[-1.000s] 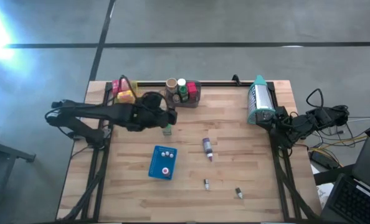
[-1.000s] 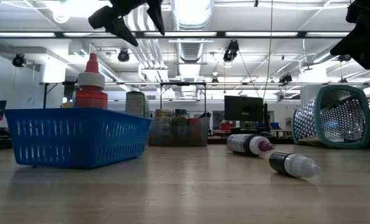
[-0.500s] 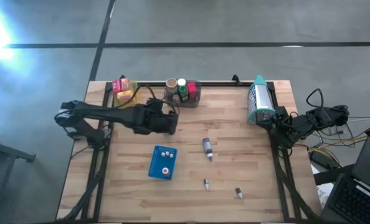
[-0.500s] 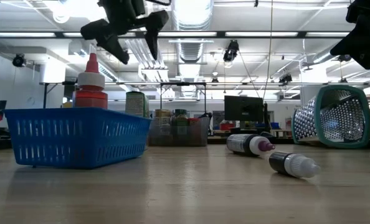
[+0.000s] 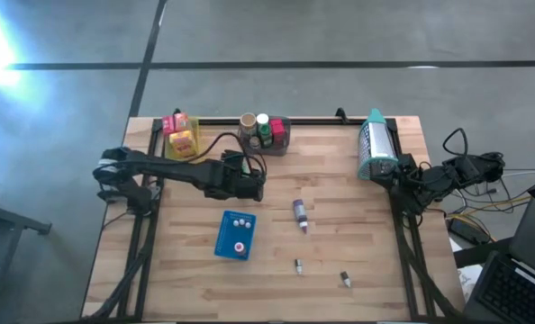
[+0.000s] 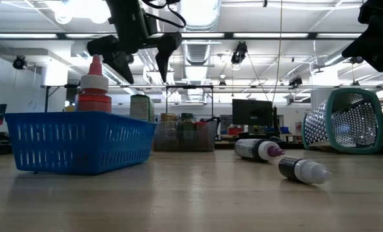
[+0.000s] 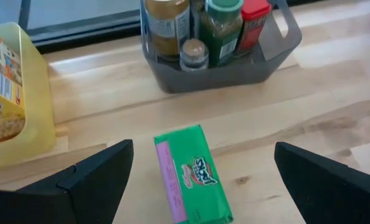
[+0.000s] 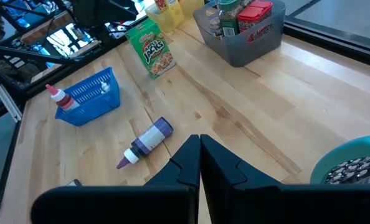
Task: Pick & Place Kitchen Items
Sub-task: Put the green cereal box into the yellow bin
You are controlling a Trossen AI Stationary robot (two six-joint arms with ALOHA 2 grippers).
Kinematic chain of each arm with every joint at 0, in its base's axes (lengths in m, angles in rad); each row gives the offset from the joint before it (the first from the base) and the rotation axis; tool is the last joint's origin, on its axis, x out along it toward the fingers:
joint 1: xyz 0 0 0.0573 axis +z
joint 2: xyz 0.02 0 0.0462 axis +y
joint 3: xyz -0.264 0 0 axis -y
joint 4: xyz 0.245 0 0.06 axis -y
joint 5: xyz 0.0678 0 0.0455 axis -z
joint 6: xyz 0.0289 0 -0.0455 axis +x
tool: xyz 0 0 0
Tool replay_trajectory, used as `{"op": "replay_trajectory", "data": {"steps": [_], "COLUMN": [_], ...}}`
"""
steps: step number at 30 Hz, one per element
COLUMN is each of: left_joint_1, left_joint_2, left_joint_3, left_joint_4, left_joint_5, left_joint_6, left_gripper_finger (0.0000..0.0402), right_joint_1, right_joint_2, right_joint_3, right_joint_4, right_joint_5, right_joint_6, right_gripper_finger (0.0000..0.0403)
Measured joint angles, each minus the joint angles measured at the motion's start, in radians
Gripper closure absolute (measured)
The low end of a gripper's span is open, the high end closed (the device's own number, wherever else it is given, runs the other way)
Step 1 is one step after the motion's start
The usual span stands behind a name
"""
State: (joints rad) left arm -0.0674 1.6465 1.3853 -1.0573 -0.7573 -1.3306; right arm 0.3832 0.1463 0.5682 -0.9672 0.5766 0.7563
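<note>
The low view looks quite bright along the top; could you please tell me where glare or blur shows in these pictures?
Low view: ceiling lights flare behind the left gripper, leaving its open fingers in silhouette; the near wooden table is soft. High view: a glare patch on the floor at the picture's left edge. Left wrist view: the small green cereal box is sharp.

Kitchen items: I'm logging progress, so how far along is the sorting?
Done: jars sit in the grey bin, boxes in the yellow bin, small bottles in the blue basket.
In hand: nothing; the open left gripper hovers over the green box.
Left: that box, the purple bottle, two tiny bottles.
</note>
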Motion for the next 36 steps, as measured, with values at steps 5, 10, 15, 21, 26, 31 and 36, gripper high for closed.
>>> {"op": "replay_trajectory", "data": {"steps": [5,10,15,21,26,31,36], "left_joint_1": [0.000,0.007,0.010,0.011,0.016,0.022,0.031], "left_joint_2": [0.017,0.040,0.047,0.034,0.034,0.034,0.034], "left_joint_3": [0.000,-0.003,-0.038,-0.101,-0.154,-0.174,-0.177], "left_joint_4": [-0.001,-0.001,0.003,0.017,0.131,0.173,0.173], "left_joint_5": [0.012,0.046,0.061,0.069,0.092,0.088,0.082], "left_joint_6": [-0.014,-0.014,-0.038,-0.088,-0.085,-0.081,-0.081], "left_gripper_finger": [0.0007,0.0007,0.0007,0.0007,0.0007,0.0007,0.0007], "right_joint_1": [0.000,0.000,0.000,0.000,0.000,0.000,0.000], "right_joint_2": [0.000,0.000,0.000,0.000,0.000,0.000,0.000], "right_joint_3": [0.000,0.000,0.000,0.000,0.000,0.000,0.000], "right_joint_4": [0.000,0.000,0.000,0.000,0.000,0.000,0.000], "right_joint_5": [0.000,0.000,0.000,0.000,0.000,0.000,0.000], "right_joint_6": [0.000,0.001,0.001,0.001,0.000,0.000,0.000], "right_gripper_finger": [0.0394,0.0394,0.0394,0.0394,0.0394,0.0394,0.0394]}}
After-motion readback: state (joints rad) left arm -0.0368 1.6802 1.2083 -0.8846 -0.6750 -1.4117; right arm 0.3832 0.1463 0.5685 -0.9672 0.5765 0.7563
